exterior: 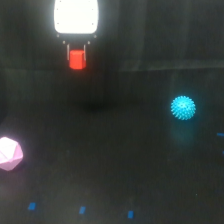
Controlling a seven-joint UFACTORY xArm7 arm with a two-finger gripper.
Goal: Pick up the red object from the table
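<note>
Though blurred, gripper [77, 55] around red object [77, 59]

Two obstacles stand on the table [115, 165]: a cyan spiky ball [183, 107] at three o'clock and a pink polyhedron [9, 153] at eight o'clock, against the frame edge. They lie well apart, leaving a wide open lane through the centre. Blue tape marks [81, 210] at six o'clock lie flat.

Red object [77, 59], cyan ball [183, 107]
</note>
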